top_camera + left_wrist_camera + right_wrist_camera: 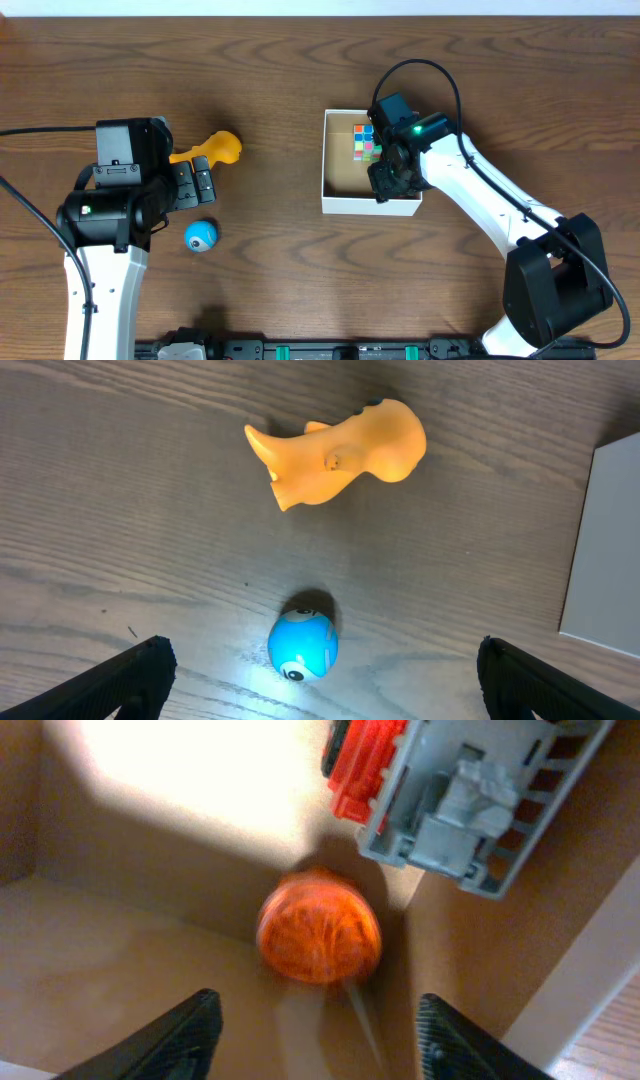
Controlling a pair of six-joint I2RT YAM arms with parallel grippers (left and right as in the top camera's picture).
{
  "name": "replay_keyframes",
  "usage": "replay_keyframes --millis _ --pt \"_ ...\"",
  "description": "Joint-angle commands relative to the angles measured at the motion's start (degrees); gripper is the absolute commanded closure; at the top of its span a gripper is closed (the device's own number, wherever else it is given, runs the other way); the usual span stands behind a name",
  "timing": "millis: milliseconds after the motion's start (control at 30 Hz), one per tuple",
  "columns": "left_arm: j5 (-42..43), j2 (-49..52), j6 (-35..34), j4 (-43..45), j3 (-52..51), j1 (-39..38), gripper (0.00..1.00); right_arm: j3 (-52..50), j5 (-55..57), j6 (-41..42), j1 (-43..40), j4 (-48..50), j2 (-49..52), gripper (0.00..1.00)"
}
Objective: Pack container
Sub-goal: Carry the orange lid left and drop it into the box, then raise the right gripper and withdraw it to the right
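The container (336, 201) is a square white box with a brown inside, at table centre. My right gripper (392, 180) hangs over its near right part, open and empty (318, 1040). In the right wrist view a blurred orange ball (320, 938) lies inside the box beyond my fingers, beside a grey and red toy (455, 795). A colourful cube (367, 141) sits in the box's far part. My left gripper (197, 183) is open (320, 685) over the wood. A blue ball (200, 236) (302, 643) lies on the table below its fingers. An orange toy (215, 148) (340, 457) lies beyond.
The box's white wall shows at the right edge of the left wrist view (605, 550). Black cables run from both arms across the wooden table (270, 90). The arm bases stand at the near edge.
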Motion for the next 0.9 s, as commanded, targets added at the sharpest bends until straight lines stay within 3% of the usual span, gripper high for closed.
replay_keyframes --millis 0,400,600,767,867 --pt "-0.1 0.0 -0.5 -0.2 1.1 0.4 0.02 -0.3 0.7 0.4 0.0 -0.1 0.5 0.27" --pt "-0.1 0.0 -0.5 -0.2 1.1 0.4 0.02 0.3 -0.2 -1.8 0.5 2.0 0.2 0.34" --pt "-0.1 0.0 -0.5 -0.2 1.1 0.4 0.02 8.5 0.0 -4.4 1.3 1.7 -2.6 0.32" --pt "-0.1 0.0 -0.5 -0.1 1.1 0.4 0.02 16.9 11.0 7.0 -2.2 0.6 -8.1 0.24" --pt "1.4 0.1 2.5 1.1 1.2 0.4 0.02 18.3 12.0 12.7 -7.6 0.3 -12.2 0.05"
